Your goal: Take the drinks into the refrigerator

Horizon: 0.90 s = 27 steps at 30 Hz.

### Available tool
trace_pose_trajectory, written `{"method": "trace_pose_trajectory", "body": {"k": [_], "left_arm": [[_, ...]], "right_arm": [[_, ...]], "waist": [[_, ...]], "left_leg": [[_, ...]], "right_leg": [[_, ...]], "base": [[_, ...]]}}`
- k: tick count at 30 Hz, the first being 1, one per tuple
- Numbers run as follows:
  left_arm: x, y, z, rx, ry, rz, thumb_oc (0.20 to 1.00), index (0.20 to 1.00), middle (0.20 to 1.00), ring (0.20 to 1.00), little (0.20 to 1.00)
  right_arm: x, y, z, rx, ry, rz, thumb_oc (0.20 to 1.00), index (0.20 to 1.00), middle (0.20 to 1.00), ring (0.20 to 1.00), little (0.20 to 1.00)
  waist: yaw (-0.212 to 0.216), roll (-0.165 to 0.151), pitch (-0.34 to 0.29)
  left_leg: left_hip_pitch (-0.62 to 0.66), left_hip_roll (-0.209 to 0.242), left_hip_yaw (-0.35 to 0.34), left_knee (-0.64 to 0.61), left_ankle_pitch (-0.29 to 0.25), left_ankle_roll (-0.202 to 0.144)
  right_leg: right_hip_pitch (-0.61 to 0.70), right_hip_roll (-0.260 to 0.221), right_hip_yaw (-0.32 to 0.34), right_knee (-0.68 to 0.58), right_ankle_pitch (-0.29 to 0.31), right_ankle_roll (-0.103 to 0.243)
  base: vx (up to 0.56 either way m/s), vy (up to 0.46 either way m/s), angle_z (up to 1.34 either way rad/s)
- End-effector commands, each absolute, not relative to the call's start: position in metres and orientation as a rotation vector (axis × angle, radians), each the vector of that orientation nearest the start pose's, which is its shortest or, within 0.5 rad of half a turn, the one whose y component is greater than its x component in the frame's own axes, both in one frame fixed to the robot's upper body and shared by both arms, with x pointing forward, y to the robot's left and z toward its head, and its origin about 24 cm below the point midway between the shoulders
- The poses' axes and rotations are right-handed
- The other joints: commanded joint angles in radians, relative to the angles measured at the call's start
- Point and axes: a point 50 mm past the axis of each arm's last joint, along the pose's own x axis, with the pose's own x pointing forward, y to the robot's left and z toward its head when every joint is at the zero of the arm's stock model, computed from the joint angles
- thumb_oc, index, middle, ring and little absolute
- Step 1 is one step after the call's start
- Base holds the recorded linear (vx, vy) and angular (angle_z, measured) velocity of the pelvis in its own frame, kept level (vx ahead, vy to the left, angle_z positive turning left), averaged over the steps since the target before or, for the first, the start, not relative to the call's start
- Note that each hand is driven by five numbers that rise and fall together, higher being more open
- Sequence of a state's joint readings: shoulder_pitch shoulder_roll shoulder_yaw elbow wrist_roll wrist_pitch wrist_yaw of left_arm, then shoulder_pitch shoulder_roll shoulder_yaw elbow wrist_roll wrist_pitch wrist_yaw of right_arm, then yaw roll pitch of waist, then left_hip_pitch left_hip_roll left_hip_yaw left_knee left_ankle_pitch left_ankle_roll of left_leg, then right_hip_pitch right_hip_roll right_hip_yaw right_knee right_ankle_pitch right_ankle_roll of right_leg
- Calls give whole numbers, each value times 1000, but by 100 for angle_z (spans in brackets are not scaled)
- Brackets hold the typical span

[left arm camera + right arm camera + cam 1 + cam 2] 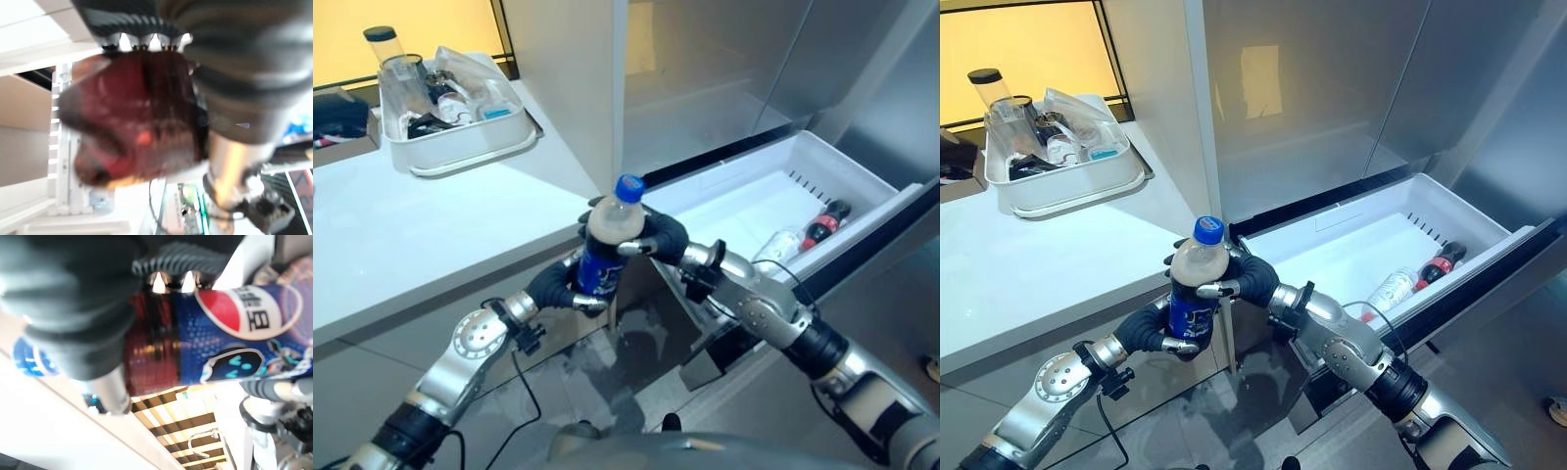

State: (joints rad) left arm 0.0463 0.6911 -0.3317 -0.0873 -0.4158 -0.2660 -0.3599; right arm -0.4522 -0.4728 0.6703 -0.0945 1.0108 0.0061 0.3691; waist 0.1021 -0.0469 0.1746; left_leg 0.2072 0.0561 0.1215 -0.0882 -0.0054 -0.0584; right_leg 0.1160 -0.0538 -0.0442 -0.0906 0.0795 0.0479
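Both hands grip the cola bottle (608, 247), left hand (558, 285) low, right hand (658, 235) high, so mistimed release could drop it short of the open refrigerator drawer (759, 191).

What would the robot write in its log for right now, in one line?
bottle: upright, over floor | left hand: gripping bottom | right hand: gripping top | drawer: open, two bottles inside

Cola bottle (607, 250): blue cap, dark blue label with red-white-blue round logo, dark brown liquid. Both hands on it, left hand (558, 284) and right hand (656, 237): dark ribbed covers, silver fingers. Fridge drawer (759, 181): white inside, with one clear bottle (778, 245) and one dark red-capped bottle (824, 225). Countertop (401, 235) white; dish tub (460, 137) white.
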Motion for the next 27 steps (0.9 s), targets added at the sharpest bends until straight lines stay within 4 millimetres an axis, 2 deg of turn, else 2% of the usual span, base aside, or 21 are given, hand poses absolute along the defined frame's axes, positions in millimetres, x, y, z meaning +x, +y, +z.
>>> {"method": "trace_pose_trajectory", "body": {"k": [1,3,4,5,6,7,9,10,11,13,14,15,16,17,18,22,23,27], "left_arm": [[256,177,101,167,-246,-609,1000,1000,1000,1000,1000],[256,178,97,143,-222,-612,1000,1000,1000,1000,1000],[250,179,60,36,-1,-588,1000,1000,1000,1000,1000],[251,177,95,95,-173,-677,1000,1000,1000,1000,1000],[244,175,85,45,-145,-671,1000,1000,1000,1000,1000],[244,174,85,45,-145,-672,1000,1000,1000,1000,1000],[241,174,74,53,-103,-687,1000,1000,1000,1000,1000],[241,175,75,73,-102,-693,1000,1000,1000,1000,1000],[241,175,75,73,-102,-694,1000,1000,1000,1000,1000],[238,179,79,114,-123,-694,1000,1000,1000,1000,1000],[238,179,79,114,-123,-694,1000,1000,1000,1000,1000],[237,180,81,120,-133,-697,1000,1000,1000,1000,1000],[237,180,81,120,-133,-697,1000,1000,1000,1000,1000],[236,180,82,117,-132,-702,1000,1000,1000,1000,1000],[236,180,82,117,-132,-702,1000,1000,1000,1000,1000],[235,183,83,120,-126,-707,1000,1000,1000,1000,1000],[234,184,82,114,-116,-709,1000,1000,1000,1000,1000],[233,185,80,97,-106,-712,1000,1000,1000,1000,1000]], "right_arm": [[231,-28,171,605,-297,1322,200,200,200,200,200],[239,-45,169,596,-316,1239,200,200,200,200,200],[243,-59,166,575,-311,1174,200,200,200,200,200],[251,-70,158,554,-297,1095,200,200,200,200,200],[259,-87,163,525,-344,1015,200,200,200,200,200],[259,-88,163,525,-344,1014,200,200,200,200,200],[268,-108,171,504,-404,919,200,200,200,200,200],[271,-117,171,493,-414,875,200,200,200,200,200],[271,-117,171,493,-414,874,200,200,200,200,200],[282,-153,182,403,-487,706,200,200,200,200,200],[282,-154,182,403,-487,706,200,200,200,200,200],[286,-169,193,341,-530,637,200,200,200,200,200],[286,-170,193,340,-530,637,200,200,200,200,200],[292,-185,199,322,-561,553,200,200,200,200,200],[292,-186,200,322,-562,553,200,200,200,200,200],[297,-210,214,255,-600,455,200,200,200,200,200],[300,-223,222,205,-617,396,200,200,200,200,200],[306,-236,241,144,-655,343,200,200,200,200,200]], "waist": [[-5,-24,4],[-9,-25,3],[-12,-20,4],[-14,-27,2],[-18,-30,1],[-17,-30,1],[-18,-34,-2],[-19,-35,-3],[-18,-34,-3],[-18,-39,-7],[-17,-39,-7],[-17,-43,-9],[-17,-42,-8],[-16,-44,-10],[-15,-44,-9],[-16,-50,-10],[-16,-49,-14],[-14,-53,-12]], "left_leg": [[14,74,8,1,-50,-39],[13,73,8,1,-50,-40],[13,71,7,1,-49,-37],[9,72,5,1,-42,-39],[10,72,3,1,-50,-39],[10,72,3,1,-50,-39],[10,71,4,1,-52,-37],[9,70,3,1,-53,-37],[9,70,3,1,-53,-37],[5,68,2,1,-55,-36],[5,68,2,1,-55,-36],[4,68,3,1,-56,-36],[4,68,3,1,-56,-36],[4,68,2,1,-57,-35],[4,68,2,1,-57,-35],[-5,64,2,1,-47,-35],[0,67,3,1,-58,-36],[-5,65,6,1,-47,-36]], "right_leg": [[-17,-135,-27,60,-10,131],[-18,-136,-29,59,-9,131],[-18,-136,-29,58,-4,132],[-22,-138,-30,61,1,130],[-20,-138,-31,59,-4,134],[-20,-138,-31,59,-4,134],[-21,-138,-30,59,-5,136],[-21,-138,-31,58,-5,136],[-21,-138,-31,58,-5,136],[-22,-138,-32,57,-4,137],[-23,-138,-32,57,-4,137],[-23,-138,-33,57,-5,138],[-23,-138,-33,57,-5,138],[-23,-137,-32,55,-4,139],[-23,-137,-32,55,-4,139],[-35,-138,-28,60,3,137],[-29,-135,-28,56,-5,139],[-36,-135,-26,58,3,137]], "base": [[0,0,0],[0,0,0],[0,0,0],[10,1,5],[16,-7,7],[36,6,8],[22,0,5],[0,0,0],[0,0,0],[0,0,0],[0,0,0],[0,0,0],[0,0,0],[0,0,0],[0,0,0],[6,3,0],[0,0,0],[0,0,0]]}}
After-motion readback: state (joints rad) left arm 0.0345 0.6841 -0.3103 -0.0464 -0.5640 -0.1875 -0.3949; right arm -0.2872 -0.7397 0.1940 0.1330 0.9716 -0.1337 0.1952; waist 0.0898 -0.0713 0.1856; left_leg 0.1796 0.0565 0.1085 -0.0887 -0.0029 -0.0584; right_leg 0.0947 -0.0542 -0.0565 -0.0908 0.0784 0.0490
